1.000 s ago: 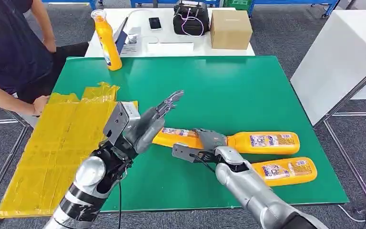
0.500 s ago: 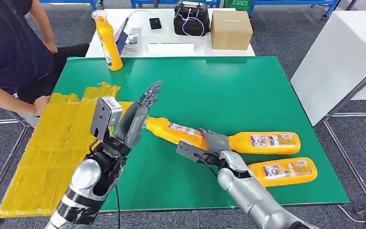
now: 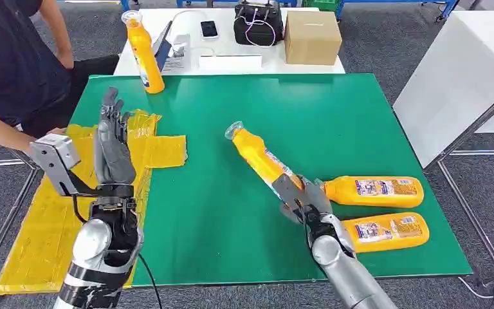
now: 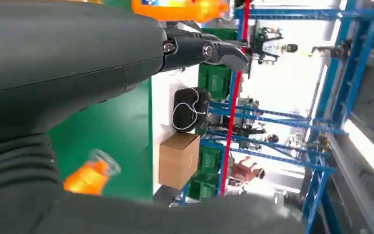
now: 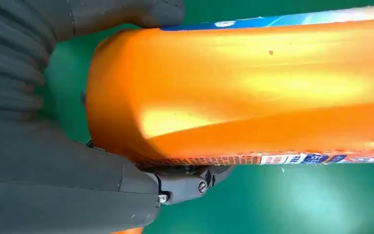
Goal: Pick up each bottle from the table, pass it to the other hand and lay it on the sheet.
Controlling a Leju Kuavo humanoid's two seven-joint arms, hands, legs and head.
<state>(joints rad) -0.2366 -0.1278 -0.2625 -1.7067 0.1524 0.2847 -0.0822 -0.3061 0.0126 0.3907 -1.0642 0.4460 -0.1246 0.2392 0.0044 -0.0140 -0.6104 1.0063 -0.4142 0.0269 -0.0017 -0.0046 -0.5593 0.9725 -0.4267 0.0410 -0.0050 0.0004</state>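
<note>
One bottle (image 3: 262, 159) now raised in right robot hand (image 3: 302, 199), left robot hand (image 3: 112, 151) withdrawn

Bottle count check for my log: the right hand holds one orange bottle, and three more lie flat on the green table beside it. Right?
Not quite. The head view shows two bottles lying flat beside the right hand, not three. That hand does hold one orange bottle.

A white tabletop (image 3: 257, 64) beyond the green one carries a cardboard box (image 3: 312, 37), a black bag (image 3: 257, 24) with pale cords, and a phone (image 3: 209, 29). A person in a dark shirt (image 3: 6, 58) sits beside it.
</note>
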